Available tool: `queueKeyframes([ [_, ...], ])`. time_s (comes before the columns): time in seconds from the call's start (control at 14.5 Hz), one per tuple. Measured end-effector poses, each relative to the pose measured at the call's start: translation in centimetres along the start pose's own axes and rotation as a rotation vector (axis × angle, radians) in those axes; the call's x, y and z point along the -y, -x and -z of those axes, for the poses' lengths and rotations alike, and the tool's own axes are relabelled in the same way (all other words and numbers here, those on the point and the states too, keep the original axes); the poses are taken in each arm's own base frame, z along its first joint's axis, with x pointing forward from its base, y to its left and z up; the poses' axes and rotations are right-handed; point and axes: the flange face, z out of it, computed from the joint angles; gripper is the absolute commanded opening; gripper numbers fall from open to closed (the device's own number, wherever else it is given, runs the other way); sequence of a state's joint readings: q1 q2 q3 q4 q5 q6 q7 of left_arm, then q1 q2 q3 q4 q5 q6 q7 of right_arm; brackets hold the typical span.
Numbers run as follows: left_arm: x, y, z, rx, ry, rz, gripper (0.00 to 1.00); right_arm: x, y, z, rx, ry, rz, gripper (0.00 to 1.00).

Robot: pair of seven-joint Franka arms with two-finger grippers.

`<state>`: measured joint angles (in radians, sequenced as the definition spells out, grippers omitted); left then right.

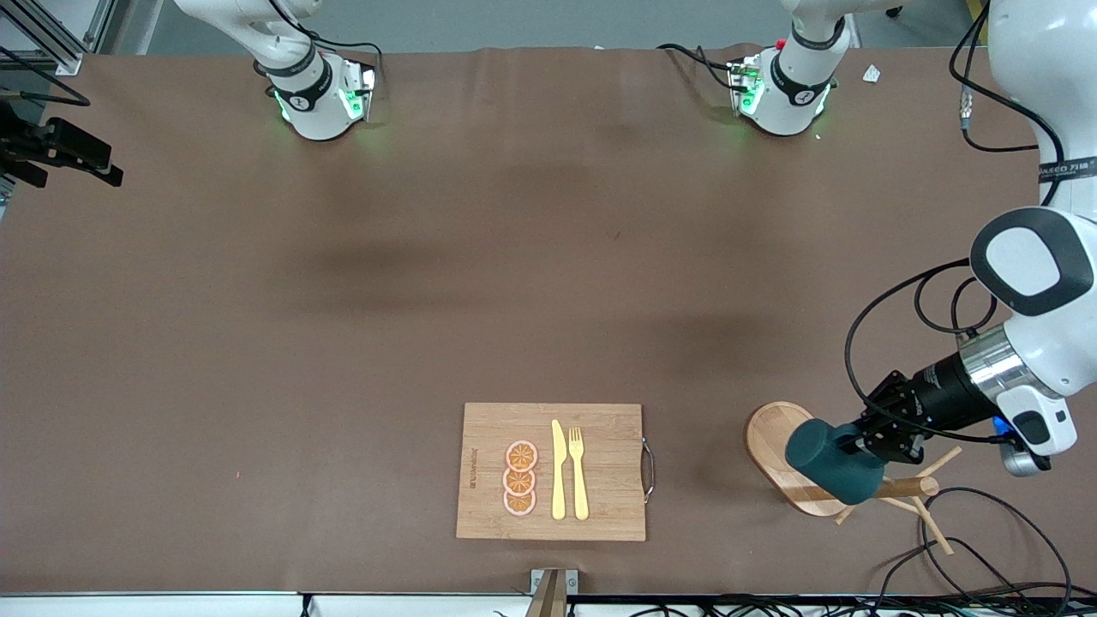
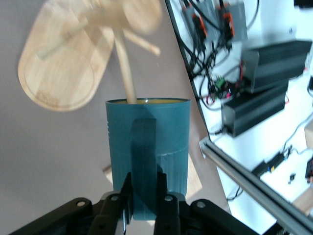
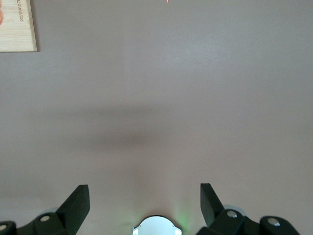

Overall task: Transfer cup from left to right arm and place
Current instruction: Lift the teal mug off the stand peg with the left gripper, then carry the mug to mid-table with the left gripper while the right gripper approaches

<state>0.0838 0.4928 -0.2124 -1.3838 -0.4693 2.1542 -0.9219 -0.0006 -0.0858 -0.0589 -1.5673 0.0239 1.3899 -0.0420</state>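
Observation:
The dark teal cup (image 1: 833, 461) hangs tilted on the wooden peg rack (image 1: 776, 437), toward the left arm's end of the table and near the front edge. In the left wrist view a peg (image 2: 126, 73) runs into the cup's (image 2: 146, 137) mouth, with the rack's oval base (image 2: 56, 68) below. My left gripper (image 1: 860, 443) is shut on the cup's handle (image 2: 143, 161), one finger (image 2: 168, 208) on each side. My right gripper (image 3: 145, 198) is open and empty, high over bare table by its own base; it shows at the left edge of the front view.
A wooden cutting board (image 1: 600, 428) with orange slices (image 1: 520, 477), a yellow knife (image 1: 558, 470) and a fork (image 1: 578, 471) lies near the front edge at mid-table. Loose cables (image 1: 986, 566) lie by the rack. The board's corner (image 3: 17, 24) shows in the right wrist view.

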Motion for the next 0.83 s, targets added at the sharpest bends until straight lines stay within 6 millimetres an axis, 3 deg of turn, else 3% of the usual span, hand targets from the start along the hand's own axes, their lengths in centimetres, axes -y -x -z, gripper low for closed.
queueKeyframes([
  [0.21, -1.7, 4.7, 0.1, 0.020, -0.009, -0.075, 0.02, 0.0, 0.0, 0.0, 0.000, 0.000, 0.000, 1.00],
  [0.41, -3.2, 12.0, -2.4, -0.011, -0.081, -0.171, 0.02, 0.0, 0.0, 0.0, 0.000, 0.000, 0.000, 1.00],
  [0.62, -3.8, 22.7, -7.1, -0.115, -0.198, -0.337, 0.02, 0.0, 0.0, 0.0, 0.000, 0.000, -0.001, 1.00],
  [0.83, -2.3, 33.8, -12.4, -0.212, -0.264, -0.503, 0.02, -0.1, 0.0, 0.0, 0.000, 0.000, -0.002, 1.00],
])
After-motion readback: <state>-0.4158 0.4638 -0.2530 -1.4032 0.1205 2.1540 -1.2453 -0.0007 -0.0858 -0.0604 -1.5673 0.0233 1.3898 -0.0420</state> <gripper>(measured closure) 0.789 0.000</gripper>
